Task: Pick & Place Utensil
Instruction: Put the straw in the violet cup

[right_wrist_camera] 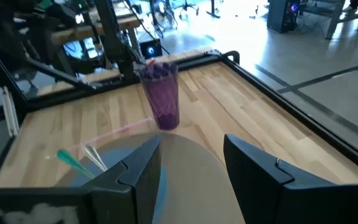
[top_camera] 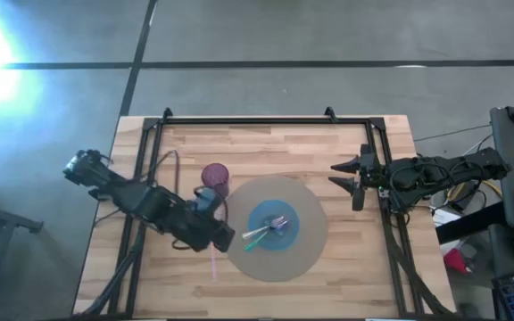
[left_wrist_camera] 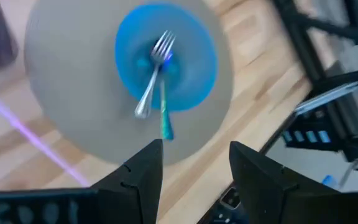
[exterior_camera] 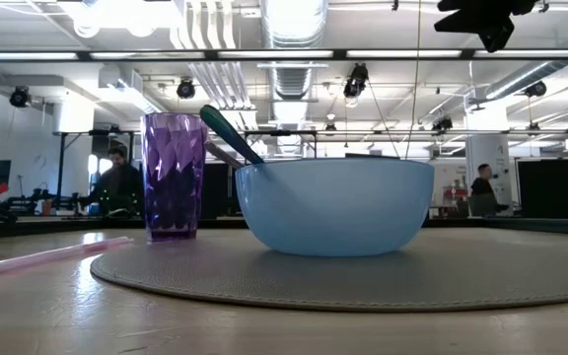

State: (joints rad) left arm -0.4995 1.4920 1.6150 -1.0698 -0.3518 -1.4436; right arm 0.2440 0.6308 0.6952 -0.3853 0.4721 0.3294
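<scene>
Fork point(left_wrist_camera: 153, 73), silver and slim, leans beside a teal-handled utensil point(left_wrist_camera: 166, 116) inside the blue bowl point(top_camera: 273, 224); my left gripper point(left_wrist_camera: 193, 165), at its eight o'clock, gapes partway, empty.

A pale blue bowl point(exterior_camera: 335, 205) is sitting on a round grey mat point(exterior_camera: 383, 276), a teal handle point(exterior_camera: 231, 134) leaning out over its rim (beside a silver one). A purple cup point(exterior_camera: 174, 176) is standing just beside the bowl, and a pink straw point(exterior_camera: 42, 258) is lying in front of the cup.

Open-plan robotics lab: exposed ceiling ducts point(exterior_camera: 294, 25), track lights, workstations with seated people point(exterior_camera: 116, 182), butcher-block tabletop point(top_camera: 266, 143) on polished concrete.
</scene>
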